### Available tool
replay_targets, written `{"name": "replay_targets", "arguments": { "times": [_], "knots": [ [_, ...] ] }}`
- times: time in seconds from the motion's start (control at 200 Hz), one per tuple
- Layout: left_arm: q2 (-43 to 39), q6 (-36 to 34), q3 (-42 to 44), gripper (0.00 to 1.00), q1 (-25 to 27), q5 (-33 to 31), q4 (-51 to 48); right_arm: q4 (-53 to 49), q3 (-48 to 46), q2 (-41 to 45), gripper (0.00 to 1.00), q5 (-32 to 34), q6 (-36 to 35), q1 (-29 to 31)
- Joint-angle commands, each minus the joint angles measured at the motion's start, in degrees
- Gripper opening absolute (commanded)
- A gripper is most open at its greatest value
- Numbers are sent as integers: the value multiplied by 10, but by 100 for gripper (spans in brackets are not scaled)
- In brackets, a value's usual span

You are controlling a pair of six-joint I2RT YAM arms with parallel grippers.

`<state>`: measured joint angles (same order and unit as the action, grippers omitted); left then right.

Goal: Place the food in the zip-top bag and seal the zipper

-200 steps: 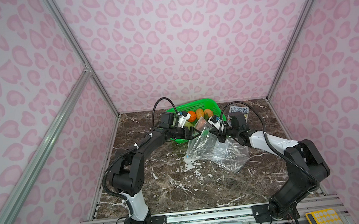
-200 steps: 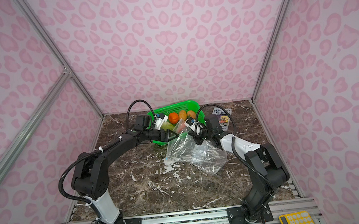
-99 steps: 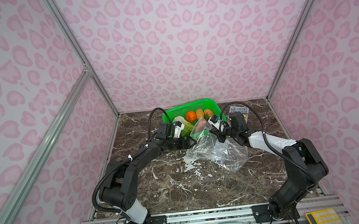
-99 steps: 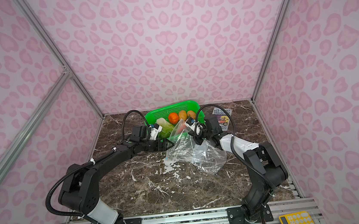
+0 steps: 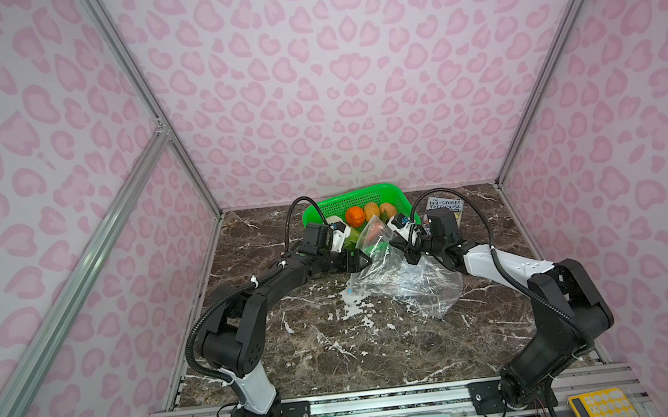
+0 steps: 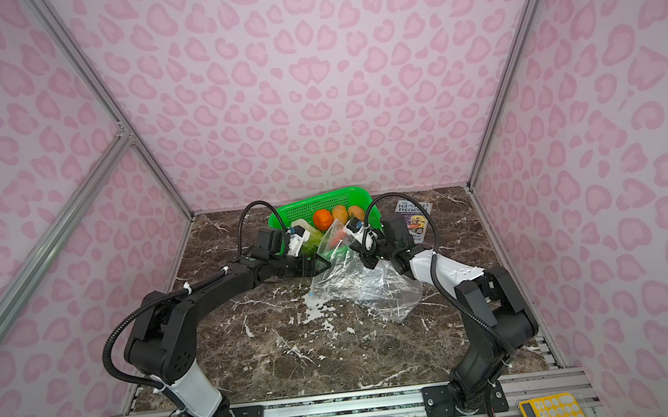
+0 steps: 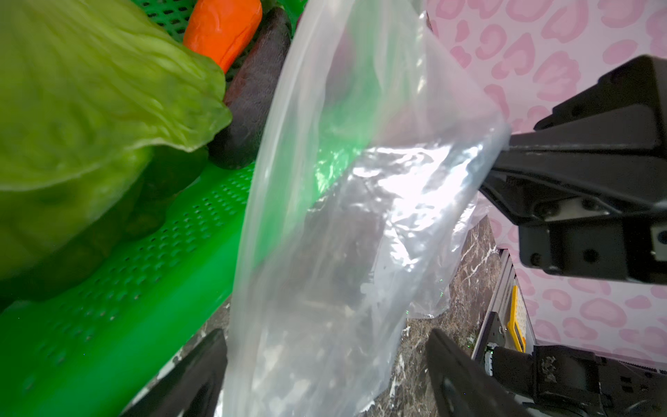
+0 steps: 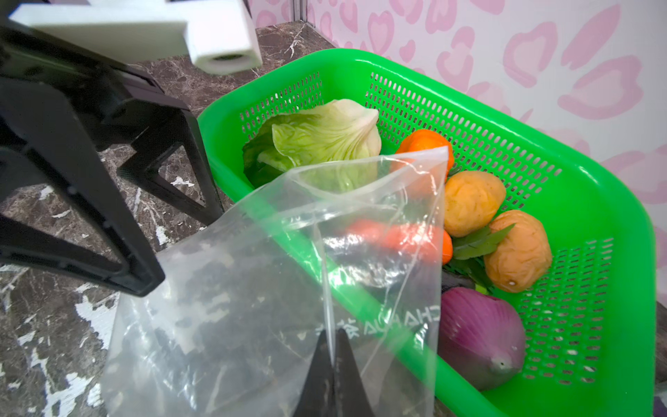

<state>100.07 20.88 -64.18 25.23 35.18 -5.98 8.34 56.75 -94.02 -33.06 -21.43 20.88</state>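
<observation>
Although both arms are at the zip-top bag (image 5: 408,284), nothing has gone into it, so the task seems barely begun.

In both top views the bag lies crumpled on the marble table (image 5: 337,351), just short of the middle of the far edge. One end is lifted against the near rim of the green basket (image 5: 364,195), which stands at that edge. The right gripper (image 5: 411,257) is pinched together on the lifted end. The left gripper (image 5: 360,262) sits at the bag's other side with its jaws apart. All the food seen from above, the pumpkin (image 5: 354,216) and potatoes (image 5: 371,210) among it, is in the basket. A book (image 5: 445,207) lies toward the far right corner.

From the left wrist, the bag's film hangs between the left gripper's spread fingers (image 7: 454,379); whether either touches it cannot be told. The right gripper (image 7: 510,144) clamps a top corner. Beside the film, the cabbage (image 7: 90,108), carrot (image 7: 223,29) and eggplant (image 7: 252,90) rest in the basket.

From the right wrist, the right gripper (image 8: 331,335) is closed on a fold of the bag, whose mouth looks slack, not held wide. The onion (image 8: 480,339) and leafy piece (image 8: 476,245) also lie in the basket. The zipper cannot be made out for certain.

What seems left is spreading the mouth, moving every vegetable across, then running the zipper shut.
</observation>
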Motion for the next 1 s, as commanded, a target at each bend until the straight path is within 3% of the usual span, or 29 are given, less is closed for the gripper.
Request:
{"name": "replay_targets", "arguments": {
  "times": [0.0, 0.055, 0.145, 0.22, 0.23, 0.33, 0.56, 0.71, 0.835, 0.995],
  "knots": [
    [0, -4, -1, 85, 1, 17, 22, 15, 1, -3, 0, -8, 4, 0],
    [-4, 0, 3, 75, 2, 26, 29, 16, 2, -5, 0, -8, 5, 0],
    [-14, 6, 8, 48, 6, 32, 36, 16, 2, -7, 0, -7, 6, 0],
    [-25, 5, 9, 38, 14, 33, 33, 17, 2, -7, 0, -6, 7, 0],
    [-25, 5, 10, 31, 15, 33, 32, 17, 1, -8, 0, -5, 7, 0],
    [-38, 5, 7, 4, 20, 34, 21, 15, 2, -8, 0, -1, 11, 0],
    [-83, 4, 4, 4, 28, -18, -14, 13, -2, 23, 0, 41, 67, 2],
    [-121, -4, -15, 4, 46, -68, -37, -52, 16, 84, 27, 89, 127, 8],
    [-157, -13, -30, 4, 68, -131, -51, -167, 75, 124, 41, 166, 204, 19],
    [-200, -31, -40, 4, 115, -279, -67, -261, 132, 168, 52, 260, 307, 59]
  ]
}}
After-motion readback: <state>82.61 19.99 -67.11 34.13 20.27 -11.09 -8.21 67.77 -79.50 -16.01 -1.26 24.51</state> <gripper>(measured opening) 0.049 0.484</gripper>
